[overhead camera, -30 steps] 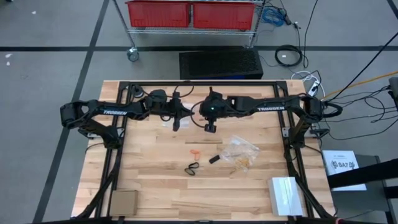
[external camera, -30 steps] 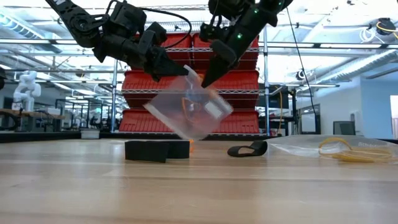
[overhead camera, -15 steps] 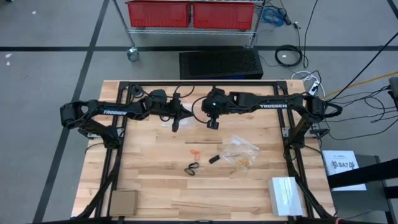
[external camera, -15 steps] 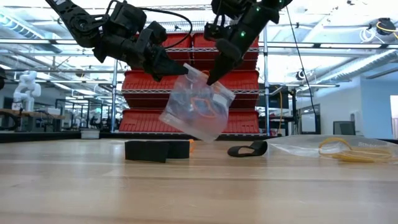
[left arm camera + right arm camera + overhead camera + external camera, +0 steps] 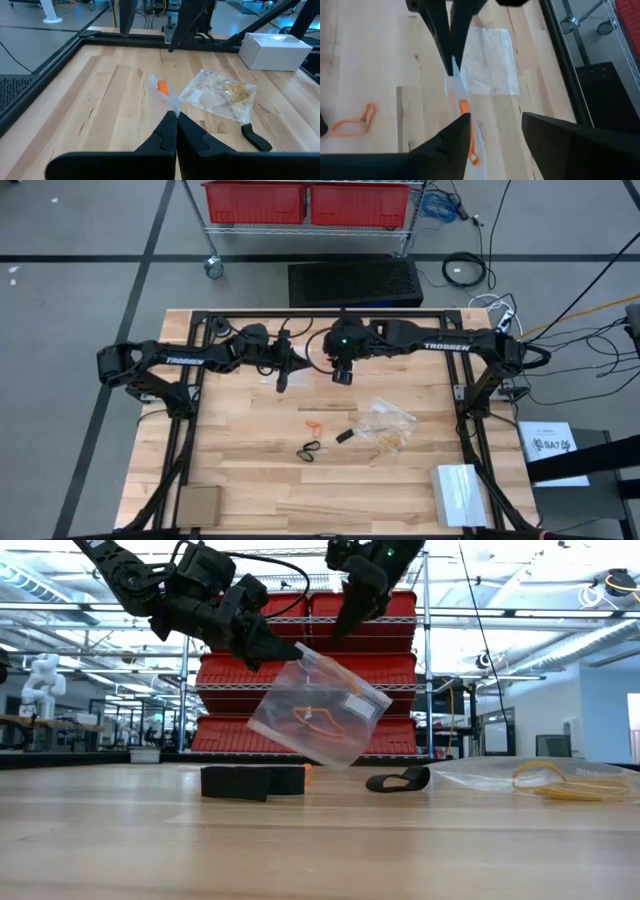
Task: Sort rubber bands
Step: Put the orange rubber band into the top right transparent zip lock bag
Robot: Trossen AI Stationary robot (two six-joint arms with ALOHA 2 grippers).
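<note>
Two arms above rear half of wooden tabletop (image 5: 250,470). Left gripper (image 5: 283,652): jaws pinched on top edge of clear plastic bag (image 5: 318,708), bag hanging tilted in air, orange rubber bands (image 5: 315,718) inside. Right gripper (image 5: 352,618): just above bag, jaws spread, apart from it, holding nothing. Second clear bag (image 5: 388,423) lying on tabletop toward right side, tan rubber bands (image 5: 556,780) inside. Loose on tabletop: orange rubber band (image 5: 313,424), black rubber band (image 5: 309,450). White box (image 5: 460,494) at near right corner.
</note>
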